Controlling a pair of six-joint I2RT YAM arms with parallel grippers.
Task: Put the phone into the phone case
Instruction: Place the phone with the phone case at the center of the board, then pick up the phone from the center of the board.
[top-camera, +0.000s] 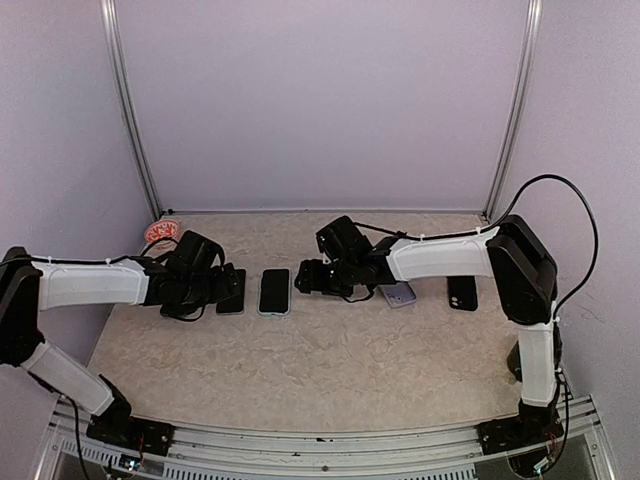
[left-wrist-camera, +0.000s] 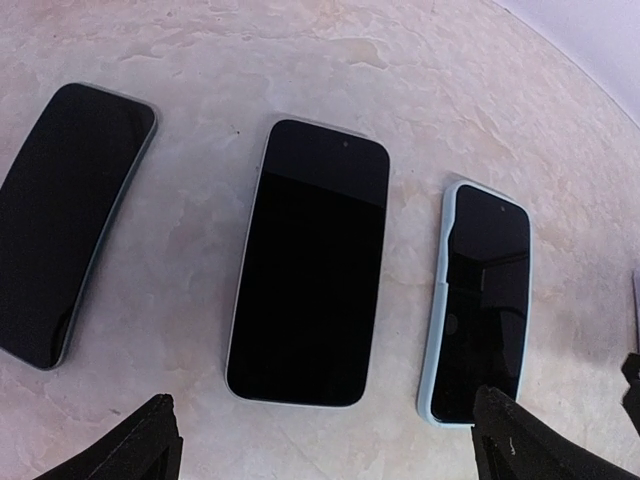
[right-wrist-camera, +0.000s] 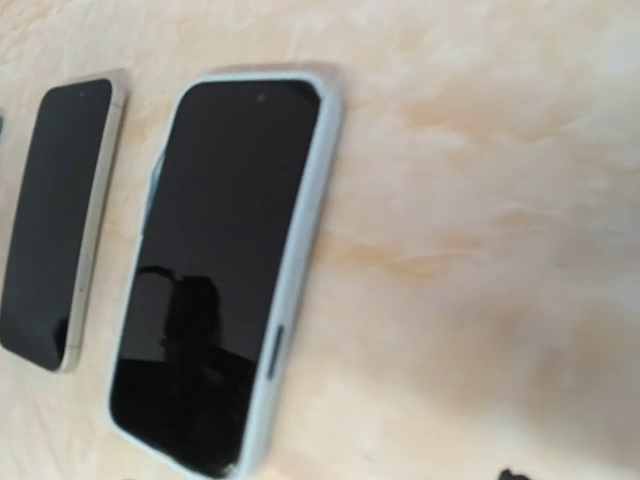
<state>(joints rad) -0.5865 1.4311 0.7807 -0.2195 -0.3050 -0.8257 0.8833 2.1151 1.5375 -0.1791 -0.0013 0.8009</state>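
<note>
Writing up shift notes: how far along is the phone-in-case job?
Nearly done: the phone sits in the light blue case, flat on the table, but its left edge isn't fully in. In hand: nothing; right gripper is off it, left gripper open over a bare phone. Left: apparently pressing that edge in, then backing both grippers away.

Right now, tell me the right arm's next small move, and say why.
Probably raise the right gripper straight up, clear of the phone. In its wrist view the phone lies flat on the table with the pale case rimming it, and no finger touches it, so the gripper is free to lift, though the phone's left edge isn't fully seated yet.
</note>
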